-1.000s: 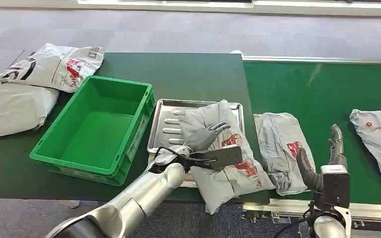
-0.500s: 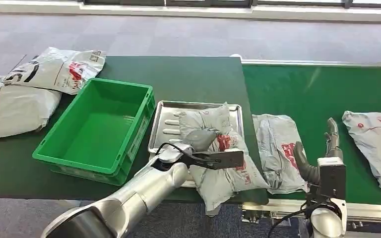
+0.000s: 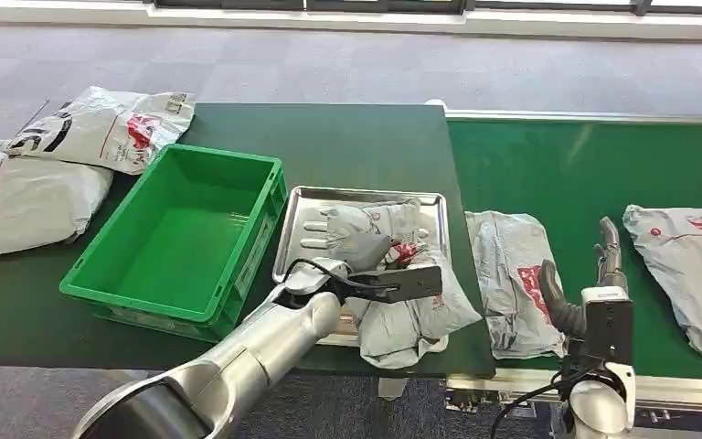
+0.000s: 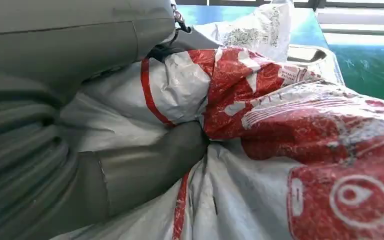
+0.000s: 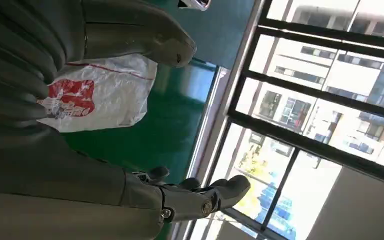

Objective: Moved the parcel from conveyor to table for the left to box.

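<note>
Parcel [image 3: 402, 302] fabric is now bunched and crumpled on the metal tray [image 3: 303, 218], where a second ago it lay flat and long over the tray's near edge. Left robot hand [image 3: 364, 254] has closed from spread fingers to a clench gathering the parcel's wrapper, thumb [image 4: 145, 170] dug into a fold. Right robot hand [image 3: 580, 283] stays released, fingers apart, above the conveyor [image 3: 548, 165] beside a second parcel [image 3: 512, 274]. Green crate [image 3: 178, 238] sits on the surface [image 3: 356, 137] left of the tray.

left hand [image 3: 371, 253] closed, parcel [image 3: 400, 302] bunched up
</note>
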You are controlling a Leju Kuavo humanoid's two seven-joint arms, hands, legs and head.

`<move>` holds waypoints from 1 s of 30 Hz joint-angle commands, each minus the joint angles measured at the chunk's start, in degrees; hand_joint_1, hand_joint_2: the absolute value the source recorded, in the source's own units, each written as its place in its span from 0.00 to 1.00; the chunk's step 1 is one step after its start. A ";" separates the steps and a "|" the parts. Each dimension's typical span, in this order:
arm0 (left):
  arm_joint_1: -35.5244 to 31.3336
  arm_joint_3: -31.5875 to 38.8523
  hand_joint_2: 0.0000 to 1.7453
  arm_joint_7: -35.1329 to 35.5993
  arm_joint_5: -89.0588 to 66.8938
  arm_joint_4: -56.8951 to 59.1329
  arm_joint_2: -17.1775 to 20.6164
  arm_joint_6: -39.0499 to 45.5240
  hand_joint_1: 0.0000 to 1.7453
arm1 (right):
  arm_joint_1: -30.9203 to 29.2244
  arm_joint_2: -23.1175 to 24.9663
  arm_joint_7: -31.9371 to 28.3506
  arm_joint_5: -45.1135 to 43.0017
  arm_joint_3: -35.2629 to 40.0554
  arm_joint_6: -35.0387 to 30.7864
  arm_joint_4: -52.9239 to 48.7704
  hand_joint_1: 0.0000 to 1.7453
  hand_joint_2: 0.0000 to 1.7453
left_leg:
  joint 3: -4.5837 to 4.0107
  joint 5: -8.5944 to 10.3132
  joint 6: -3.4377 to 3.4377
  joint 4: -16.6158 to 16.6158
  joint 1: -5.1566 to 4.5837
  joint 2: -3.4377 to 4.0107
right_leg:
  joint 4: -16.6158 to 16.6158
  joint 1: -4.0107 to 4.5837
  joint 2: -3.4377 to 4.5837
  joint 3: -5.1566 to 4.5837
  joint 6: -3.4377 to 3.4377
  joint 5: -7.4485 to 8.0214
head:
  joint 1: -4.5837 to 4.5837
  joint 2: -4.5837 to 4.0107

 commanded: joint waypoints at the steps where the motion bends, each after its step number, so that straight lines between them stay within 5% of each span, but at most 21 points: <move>1: 1.79 8.32 1.00 -5.11 4.52 -0.26 2.06 -0.36 1.00 | -1.24 -0.63 0.28 -0.17 0.87 -0.38 3.57 0.00 1.00 | -0.02 0.14 -0.01 -0.25 0.02 0.26 | -0.27 0.03 0.31 -0.11 -0.08 0.24 | 0.00 0.00; 8: 0.45 16.56 1.00 -7.40 8.29 -18.40 7.15 0.89 1.00 | 1.12 -0.76 0.12 -0.13 -0.48 -1.60 1.23 0.00 1.00 | -0.23 0.11 -0.06 -0.08 0.03 0.21 | -0.07 0.04 0.24 -0.35 -0.09 0.14 | 0.00 0.00; 17: -0.96 31.91 1.00 -6.04 13.44 -33.35 18.41 4.52 1.00 | 8.96 -1.18 -0.90 -1.22 -3.09 -2.26 -4.83 0.00 1.00 | -0.53 0.15 -0.22 -0.06 0.06 0.27 | 0.03 0.10 0.39 -0.82 -0.16 0.15 | 0.00 0.00; 30: 0.50 33.14 1.00 -5.88 12.54 -34.58 18.96 6.96 1.00 | 9.50 -0.75 -0.90 -1.07 -3.44 -2.41 -5.34 0.00 1.00 | -0.69 0.20 -0.16 -0.16 0.08 0.05 | -0.07 0.07 0.14 -0.84 -0.15 0.12 | 0.00 0.00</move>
